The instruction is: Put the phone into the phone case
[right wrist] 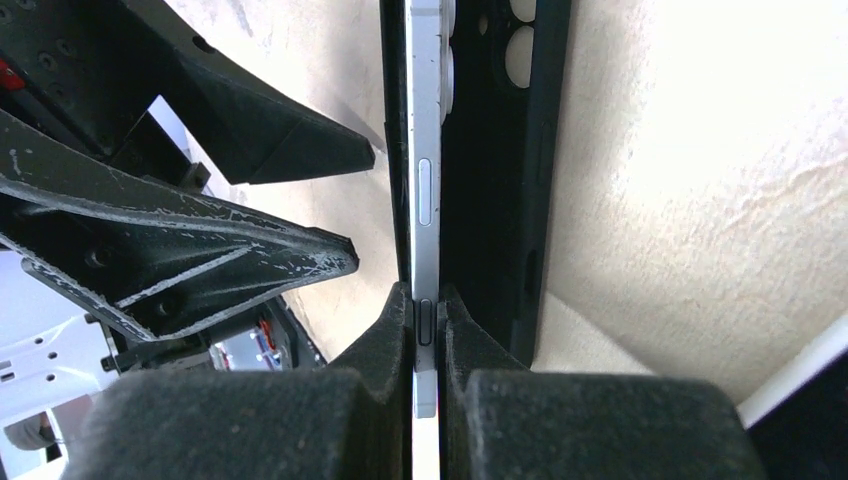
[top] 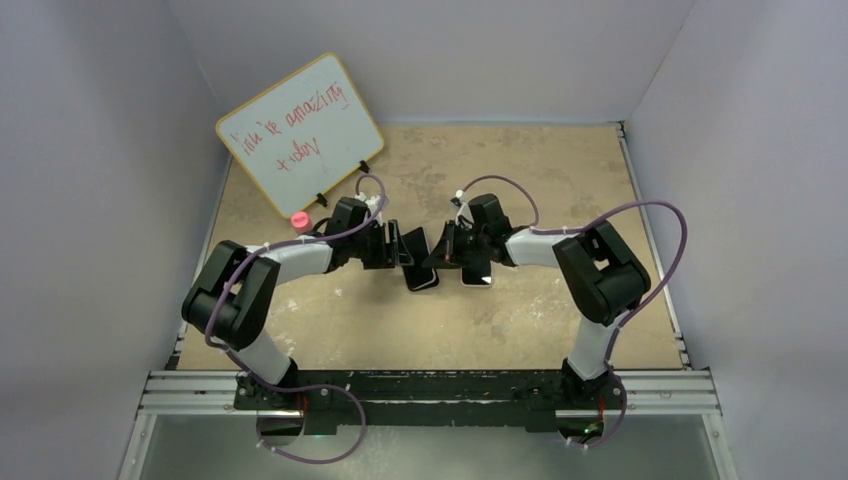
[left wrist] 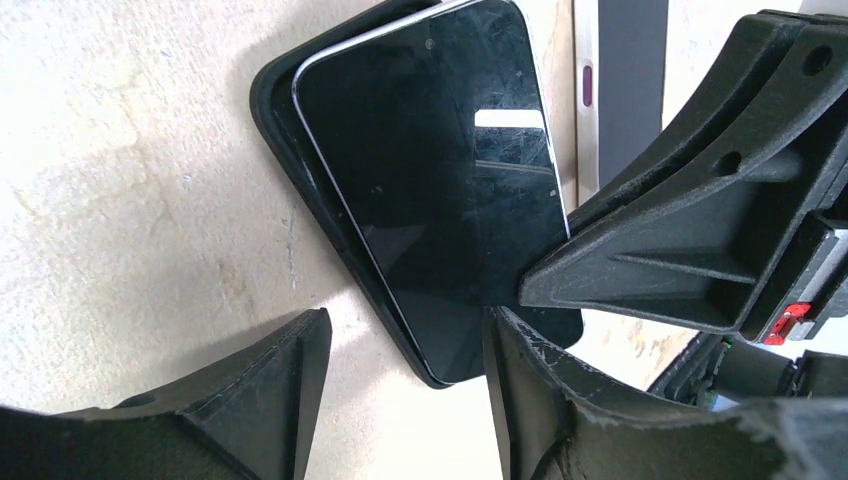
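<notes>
The phone (left wrist: 430,180), black screen up with a thin silvery rim, lies aslant over the matte black phone case (left wrist: 275,100), its left edge down inside the shell's rim. My right gripper (right wrist: 427,300) is shut on the phone's silvery side edge (right wrist: 424,130), with the case (right wrist: 500,180) just beyond it. In the left wrist view the right gripper's fingers (left wrist: 680,250) come in from the right at the phone's right edge, near its lower end. My left gripper (left wrist: 407,318) stands open astride the lower corner of phone and case; its left finger (left wrist: 270,390) stays clear of the case.
A second phone (top: 476,275) lies on the table just right of the case. A whiteboard (top: 300,133) with red writing leans at the back left, and a small pink object (top: 301,222) sits below it. Both arms meet mid-table.
</notes>
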You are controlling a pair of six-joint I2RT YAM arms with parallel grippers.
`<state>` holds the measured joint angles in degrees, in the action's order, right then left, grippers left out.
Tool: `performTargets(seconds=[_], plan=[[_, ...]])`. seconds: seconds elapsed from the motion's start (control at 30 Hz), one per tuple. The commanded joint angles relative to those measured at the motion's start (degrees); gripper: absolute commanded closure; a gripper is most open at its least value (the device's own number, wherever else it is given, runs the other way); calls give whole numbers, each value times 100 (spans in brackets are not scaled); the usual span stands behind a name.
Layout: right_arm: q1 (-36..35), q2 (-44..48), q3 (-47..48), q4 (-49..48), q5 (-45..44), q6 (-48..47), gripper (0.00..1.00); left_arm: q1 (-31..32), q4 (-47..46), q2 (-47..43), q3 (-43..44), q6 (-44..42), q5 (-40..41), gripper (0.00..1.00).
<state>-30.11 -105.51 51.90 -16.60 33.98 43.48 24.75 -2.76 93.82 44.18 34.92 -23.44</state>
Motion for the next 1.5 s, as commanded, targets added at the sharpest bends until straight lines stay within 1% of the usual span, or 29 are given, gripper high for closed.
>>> performTargets(seconds=[0.0,0.2,0.37,0.5,0.67,0.8,0.9,1.0,1.1,1.2,1.27,1.33,1.47], plan=[[-31,338,-212,741,2,-199,100,-41,-164,-92,-5,34,-415,41],[-155,495,-499,778,36,-79,100,-41,-220,-297,-221,175,-516,42],[-487,775,-953,668,-31,221,100,-41,-435,-305,-453,303,-680,45],[-705,901,-1048,558,-157,306,100,-41,-616,-271,-566,336,-821,47],[-707,592,-780,601,-274,200,100,-41,-766,-75,-545,312,-798,50],[-710,213,-525,643,-350,134,100,-41,-901,161,-547,323,-942,54],[-709,182,-654,551,-415,246,100,-33,-1067,144,-731,441,-979,56],[-707,215,-917,101,-470,554,100,-28,-1309,98,-938,656,-1050,59],[-707,169,-1012,-70,-539,728,100,-3,-1486,97,-1103,810,-1133,60],[-708,182,-987,74,-690,656,95,37,-1594,82,-1240,894,-1151,61],[-707,253,-928,324,-834,517,92,38,-1378,83,-1246,802,-952,63],[-707,380,-866,582,-982,405,84,38,-1107,97,-1186,680,-724,64],[-708,730,-793,1053,-1232,204,69,38,-872,212,-1051,539,-588,67]])
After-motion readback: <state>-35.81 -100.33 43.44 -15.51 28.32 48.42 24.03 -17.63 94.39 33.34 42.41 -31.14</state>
